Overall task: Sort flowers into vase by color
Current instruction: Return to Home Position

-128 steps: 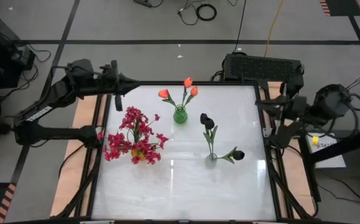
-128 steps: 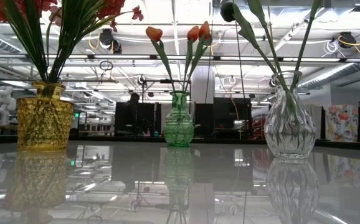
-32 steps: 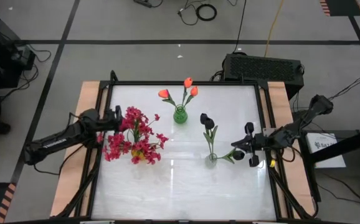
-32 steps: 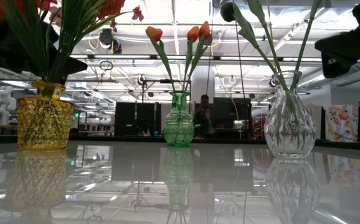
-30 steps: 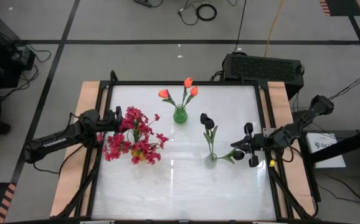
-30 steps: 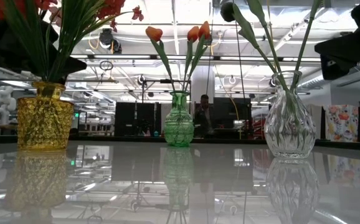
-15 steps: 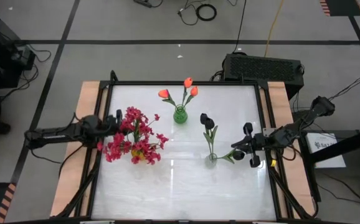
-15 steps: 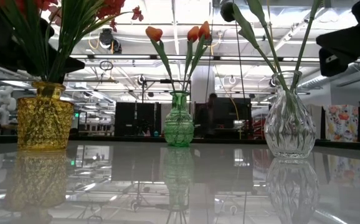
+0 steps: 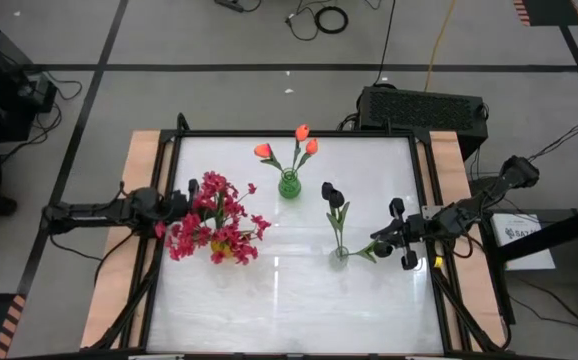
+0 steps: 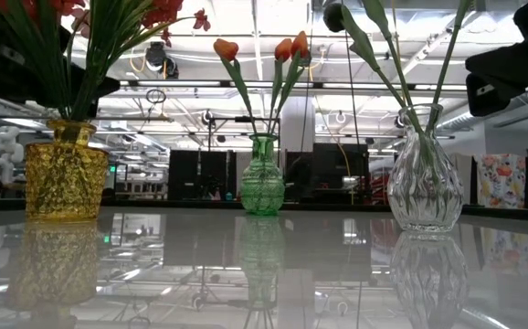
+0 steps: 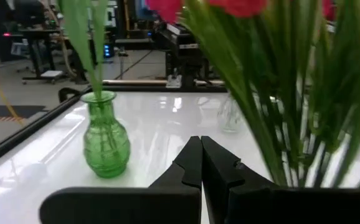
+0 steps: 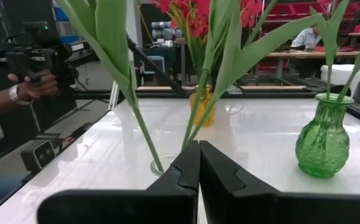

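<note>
"Well, where did everything stand?"

"The orange flowers [image 9: 265,151] stood in the green vase [image 9: 289,185], with the red flowers [image 9: 214,225] left of it and the black flowers [image 9: 331,192] right. The left gripper [image 11: 200,140] and right gripper [image 12: 198,144] flanked it, fingers closed together."

1. From above, the yellow vase [image 9: 221,252] near the tabletop's left edge lay almost buried under its crimson sprays [image 9: 212,215].
2. The clear vase [image 9: 339,257] toward the right edge was too faint from above to show its shape.
3. At table height, the sprays' heads and the stems of the black blooms [image 10: 334,15] ran off the picture's top.
4. Past the right gripper [image 12: 199,146], only the clear vase's rim showed; its body sat hidden behind the fingers [image 12: 185,171].
5. A person [image 12: 5,102] stood cut off beyond the tabletop: just a forearm and hand.
6. From the left wrist, the sprays were a blur.
</note>
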